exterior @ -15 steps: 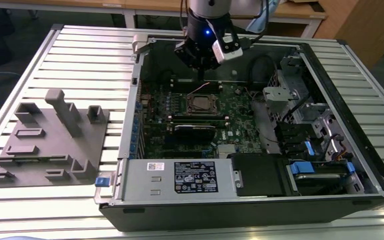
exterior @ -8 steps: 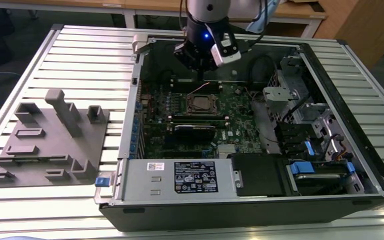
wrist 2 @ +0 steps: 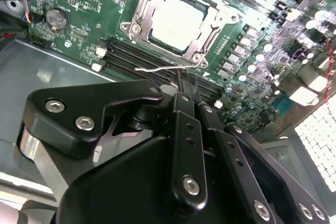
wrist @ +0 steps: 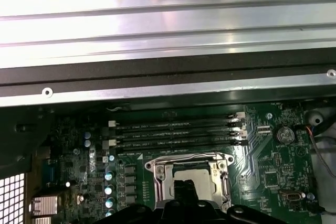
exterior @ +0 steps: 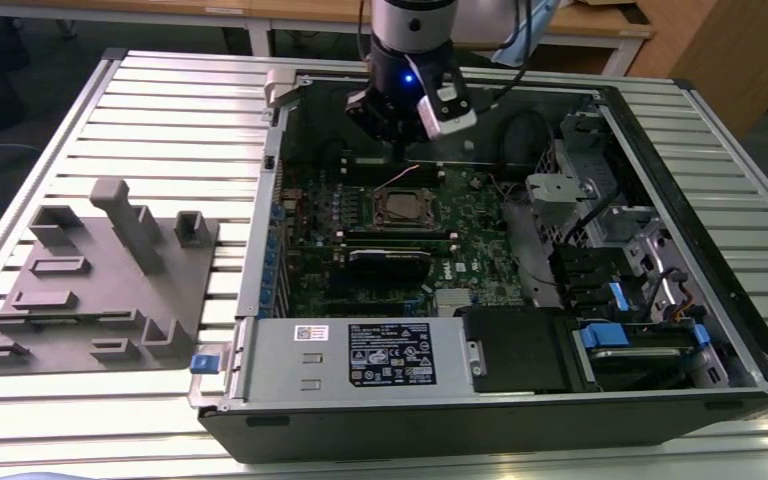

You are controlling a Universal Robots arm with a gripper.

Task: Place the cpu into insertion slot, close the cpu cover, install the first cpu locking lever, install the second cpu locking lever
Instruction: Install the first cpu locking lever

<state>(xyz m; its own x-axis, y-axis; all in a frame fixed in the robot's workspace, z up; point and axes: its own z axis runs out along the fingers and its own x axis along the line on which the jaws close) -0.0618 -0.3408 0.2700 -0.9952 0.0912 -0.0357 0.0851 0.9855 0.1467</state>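
Claw [wrist 2: 180, 83] looks pressed together to me. The two black fingers meet in a narrow tip with nothing clearly pinched between them. That tip sits right at the end of a thin wire locking lever [wrist 2: 157, 68], though I honestly can't tell if it's touching. The lever's long axis slants out from the socket edge, at an angle to the memory slots [wrist 2: 131, 56] just beside it. It looks loose rather than hooked down, but that's only my read.

Just past the lever from the claw is the insertion slot [exterior: 404, 207]. The cpu [wrist 2: 176, 22] is seated in it, its silver top showing through the window of the cpu cover [wrist 2: 143, 4], which lies flat over it. So chip and cover look done, levers not.

In the exterior view the claw hangs over the far part of the motherboard [exterior: 478, 230] inside the open case [exterior: 684, 205]. The socket is a bit nearer the camera, almost straight in line.
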